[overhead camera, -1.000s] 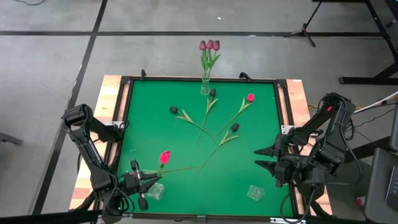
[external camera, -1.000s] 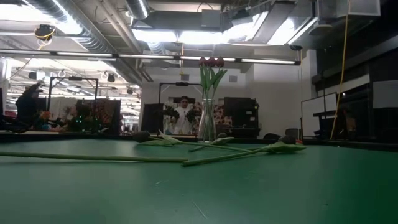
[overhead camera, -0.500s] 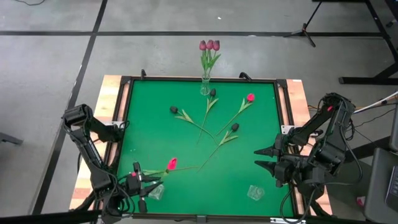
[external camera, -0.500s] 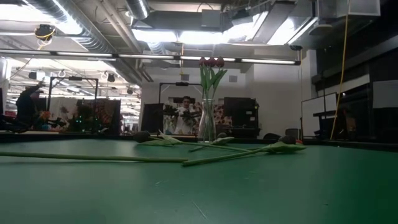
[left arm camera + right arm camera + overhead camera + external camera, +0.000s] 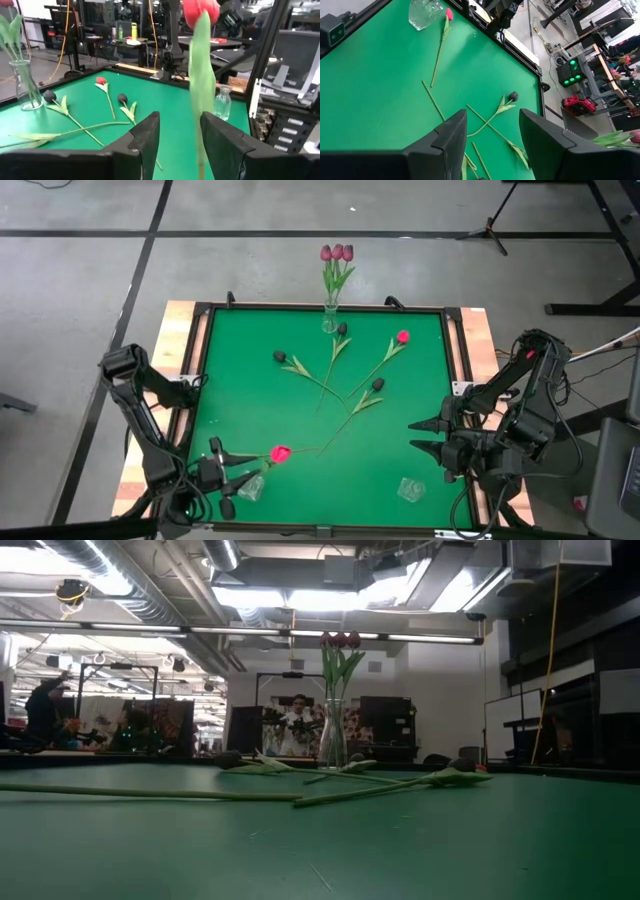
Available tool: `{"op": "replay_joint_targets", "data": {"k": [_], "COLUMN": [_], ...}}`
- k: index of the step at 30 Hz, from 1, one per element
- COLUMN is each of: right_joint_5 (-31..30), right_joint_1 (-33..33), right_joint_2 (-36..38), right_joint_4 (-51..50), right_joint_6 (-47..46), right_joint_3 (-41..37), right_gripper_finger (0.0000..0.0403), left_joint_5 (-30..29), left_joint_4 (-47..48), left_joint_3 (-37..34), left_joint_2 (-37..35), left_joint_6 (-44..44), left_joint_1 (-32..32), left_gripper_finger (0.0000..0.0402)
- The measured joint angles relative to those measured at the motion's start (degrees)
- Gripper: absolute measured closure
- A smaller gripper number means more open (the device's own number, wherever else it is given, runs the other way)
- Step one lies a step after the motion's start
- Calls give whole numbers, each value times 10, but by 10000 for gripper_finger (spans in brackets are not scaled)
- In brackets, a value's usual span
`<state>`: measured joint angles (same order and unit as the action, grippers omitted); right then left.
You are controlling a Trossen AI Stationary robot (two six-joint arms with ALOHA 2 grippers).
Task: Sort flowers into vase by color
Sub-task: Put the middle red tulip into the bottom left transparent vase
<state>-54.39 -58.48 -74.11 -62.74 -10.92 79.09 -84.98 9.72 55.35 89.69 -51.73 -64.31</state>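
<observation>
The left pincer (image 5: 232,477) stands wide around the pink tulip (image 5: 281,452); unsupported, it may miss the vase (image 5: 250,488).

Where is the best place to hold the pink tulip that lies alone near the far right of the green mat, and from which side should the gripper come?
Probably the bare middle of the stem of the pink tulip, below the head and the leaves. It lies flat and diagonal on the green mat, so come straight down from above, fingers across the stem. The right gripper is nearer.
</observation>
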Motion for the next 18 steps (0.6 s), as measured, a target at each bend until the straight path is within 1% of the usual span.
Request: {"op": "replay_joint_targets", "data": {"k": [6,11,13,15,18], "right_joint_5": [0,0,0,0,1], "right_joint_1": [0,0,0,0,0], "right_joint_2": [0,0,0,0,0], "right_joint_4": [0,0,-1,-6,-17], "right_joint_6": [0,0,-4,-13,-24], "right_joint_3": [0,0,0,0,0], "right_gripper_finger": [221,221,221,221,221], "left_joint_5": [38,56,74,106,184], "left_joint_4": [6,52,82,127,231], "left_joint_3": [0,1,1,1,1], "left_joint_2": [-48,-97,-114,-128,-142], "left_joint_6": [15,-1,-29,-78,-199], "left_joint_1": [-1,-3,-3,1,21], "left_gripper_finger": [261,261,261,261,263]}}
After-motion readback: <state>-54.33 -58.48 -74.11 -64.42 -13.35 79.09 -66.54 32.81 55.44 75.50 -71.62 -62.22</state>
